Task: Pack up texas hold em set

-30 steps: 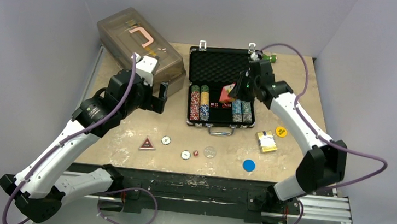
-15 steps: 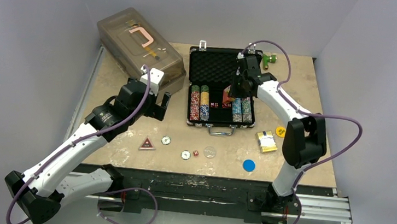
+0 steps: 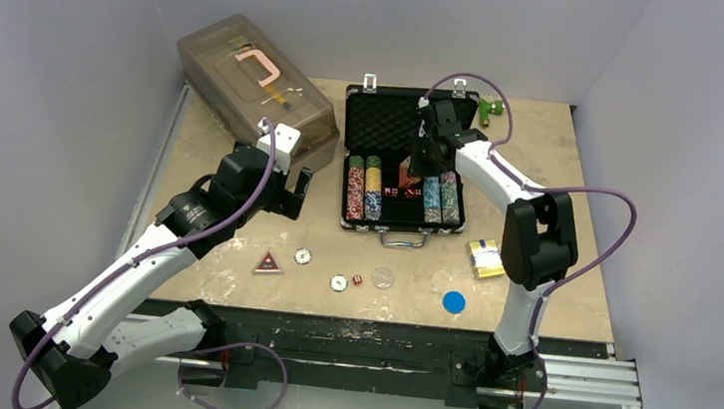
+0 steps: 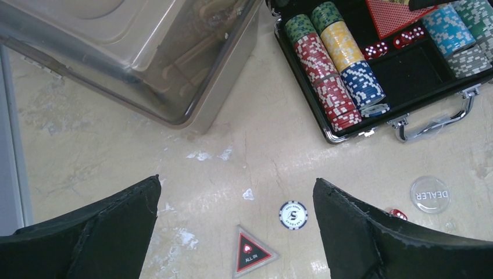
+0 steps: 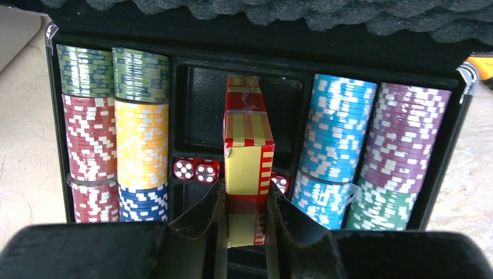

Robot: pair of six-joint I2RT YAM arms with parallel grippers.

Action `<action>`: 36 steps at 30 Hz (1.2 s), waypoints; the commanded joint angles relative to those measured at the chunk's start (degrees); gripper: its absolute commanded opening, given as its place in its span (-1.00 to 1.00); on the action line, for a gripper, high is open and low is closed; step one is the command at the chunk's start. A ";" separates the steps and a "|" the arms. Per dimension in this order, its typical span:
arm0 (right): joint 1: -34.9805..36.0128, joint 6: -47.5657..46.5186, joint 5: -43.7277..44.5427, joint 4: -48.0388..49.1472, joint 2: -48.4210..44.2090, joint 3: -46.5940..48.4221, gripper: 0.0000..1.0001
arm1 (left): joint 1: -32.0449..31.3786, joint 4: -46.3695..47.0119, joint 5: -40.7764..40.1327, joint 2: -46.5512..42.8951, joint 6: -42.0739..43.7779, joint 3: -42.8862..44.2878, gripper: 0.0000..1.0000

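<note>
Shifting card deck (image 5: 247, 154), pinched in right jaws, in over briefcase (image 3: 391, 117) centre slot for placing; left jaws wide, empty.

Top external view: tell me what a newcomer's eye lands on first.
The open black briefcase sits at the table's far middle, rows of coloured chips flanking its tray. Over its centre compartment the right gripper pinches a red card deck on edge. A blue disc lies loose near the front edge.
</note>
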 commanded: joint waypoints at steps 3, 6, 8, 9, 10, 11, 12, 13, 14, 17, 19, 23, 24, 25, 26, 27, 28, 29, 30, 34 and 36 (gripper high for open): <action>0.79 -0.67 -0.58 0.76 0.70 4.91 -1.00 | 0.24 2.45 -0.43 0.93 1.31 0.06 1.00; 0.75 -0.58 -6.48 0.02 2.72 5.98 -1.00 | 0.24 2.46 -0.41 1.21 1.42 0.06 1.00; 0.74 0.75 -11.58 0.16 3.57 6.23 -1.00 | 0.24 2.38 -0.37 1.43 1.50 0.06 1.00; 0.64 1.40 -12.95 0.28 3.78 6.25 -1.00 | 0.18 2.36 -0.41 1.59 1.50 0.06 1.00; 0.61 1.84 -13.47 0.34 4.02 6.25 -1.00 | 0.24 2.36 -0.41 1.63 1.49 0.01 1.00; 0.52 2.22 -13.96 0.14 4.28 6.35 -1.00 | 0.22 2.34 -0.35 1.76 1.55 -0.03 1.00; 0.41 2.49 -14.67 -0.16 4.59 6.70 -1.00 | 0.24 2.28 -0.21 1.83 1.59 -0.03 1.00; 0.24 2.70 -15.33 -0.82 5.15 7.16 -1.00 | 0.23 2.26 -0.11 2.02 1.67 0.03 1.00; -0.05 2.84 -16.20 -1.68 5.84 8.03 -1.00 | 0.24 2.10 -0.07 2.15 1.67 0.05 1.00; -1.04 2.95 -19.08 -3.99 8.01 10.05 -0.95 | 0.19 2.02 0.18 2.40 1.66 0.24 1.00; -1.58 2.93 -19.50 -5.42 9.19 11.21 -0.93 | 0.18 1.93 0.41 2.53 1.81 0.23 1.00; -1.79 1.43 -17.59 -7.12 10.46 12.78 -0.59 | 0.24 1.94 0.73 2.53 2.12 0.23 1.00; -1.77 0.88 -17.05 -7.31 10.52 13.00 -0.48 | 0.18 1.87 0.73 2.53 2.18 0.24 1.00; -1.76 0.38 -16.30 -7.30 10.47 13.13 -0.39 | 0.22 1.91 0.73 2.54 2.21 0.28 0.99; -1.82 -0.12 -15.20 -7.22 10.33 13.26 -0.30 | 0.22 1.91 0.73 2.65 2.20 0.24 0.99; -1.76 -0.83 -14.06 -7.02 10.12 13.24 -0.23 | 0.20 1.93 0.69 2.72 2.21 0.23 0.99; -1.76 -1.31 -12.05 -6.76 9.76 13.12 -0.16 | 0.17 1.93 0.80 2.78 2.21 0.23 0.99; -1.77 -1.63 -9.75 -6.69 9.36 13.03 -0.09 | 0.22 1.89 0.82 2.92 2.21 0.23 0.99; -1.77 -1.86 -7.89 -6.57 8.84 12.75 -0.03 | 0.24 1.87 0.89 2.99 2.17 0.23 0.99; -1.77 -2.74 -3.15 -4.88 6.57 10.55 0.24 | 0.22 1.87 0.99 3.26 2.21 0.25 0.99; -1.81 -3.34 -1.12 -4.80 5.96 9.92 0.38 | 0.20 1.76 1.06 3.32 2.19 0.32 0.98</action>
